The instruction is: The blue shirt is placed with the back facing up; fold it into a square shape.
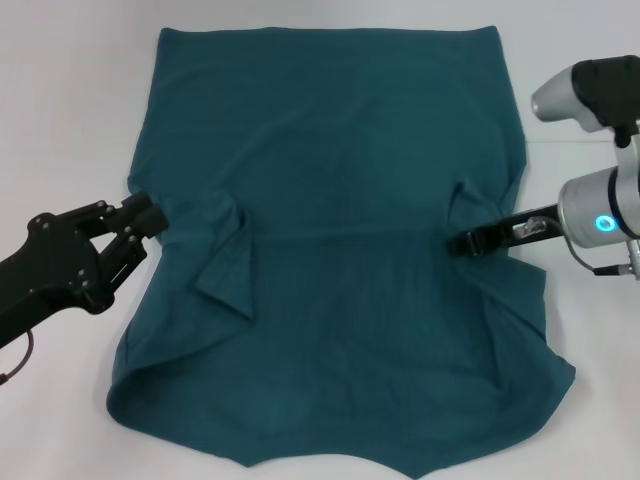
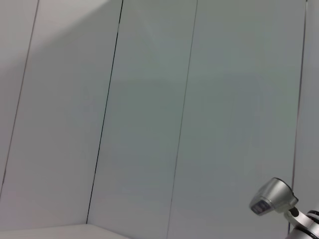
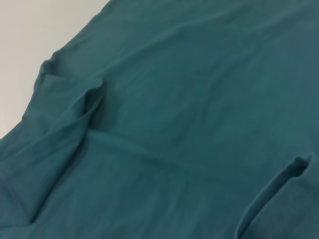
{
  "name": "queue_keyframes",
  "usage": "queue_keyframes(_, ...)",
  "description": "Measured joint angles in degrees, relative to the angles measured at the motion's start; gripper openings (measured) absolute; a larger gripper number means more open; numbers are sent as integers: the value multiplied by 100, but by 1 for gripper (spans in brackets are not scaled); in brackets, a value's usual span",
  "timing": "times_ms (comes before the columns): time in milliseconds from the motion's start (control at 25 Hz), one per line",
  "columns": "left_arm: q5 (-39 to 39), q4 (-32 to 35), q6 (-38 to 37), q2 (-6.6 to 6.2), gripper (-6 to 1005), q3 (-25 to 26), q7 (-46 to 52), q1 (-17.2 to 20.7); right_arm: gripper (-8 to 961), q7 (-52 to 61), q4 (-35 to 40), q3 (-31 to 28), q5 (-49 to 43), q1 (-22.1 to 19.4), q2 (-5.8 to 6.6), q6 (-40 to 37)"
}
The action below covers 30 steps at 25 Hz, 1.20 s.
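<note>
The blue shirt (image 1: 340,240) lies spread flat on the white table, plain side up, with both short sleeves turned inward over the body. One folded sleeve (image 1: 228,255) lies on the left and the other (image 1: 475,205) on the right. My left gripper (image 1: 148,225) sits open at the shirt's left edge, level with the folded sleeve, holding nothing. My right gripper (image 1: 464,242) is at the inner edge of the right sleeve fold. The right wrist view shows wrinkled shirt fabric (image 3: 174,114) close up and a patch of white table.
Bare white table (image 1: 70,120) surrounds the shirt on the left, right and far side. The shirt's neckline reaches almost to the view's lower edge. The left wrist view shows pale wall panels (image 2: 149,124) and part of the right arm's silver housing (image 2: 273,195).
</note>
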State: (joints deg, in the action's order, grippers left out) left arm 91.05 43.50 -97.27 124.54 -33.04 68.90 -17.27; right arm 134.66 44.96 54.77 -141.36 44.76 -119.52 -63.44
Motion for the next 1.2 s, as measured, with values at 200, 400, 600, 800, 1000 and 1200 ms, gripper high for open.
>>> queue_keyframes(200,0,-46,-46,-3,187,54,-11,4,76,-1,-92,141,1,55,-15,9)
queue_keyframes(400,1,-58,-66,-1,187,62,-57,40,85,-18,-160,328,33,117,-37,50)
queue_keyframes(600,1,-66,-115,0,186,98,-66,68,94,-20,-435,401,44,316,-47,142)
queue_keyframes(800,1,-70,-182,0,186,121,-68,109,103,5,-495,404,28,365,-34,184)
queue_keyframes(1000,1,-71,-212,0,187,132,-70,128,170,53,-445,413,-2,315,-22,198)
queue_keyframes(1200,1,-71,-225,0,187,132,-71,127,276,134,-382,417,-7,232,-14,143)
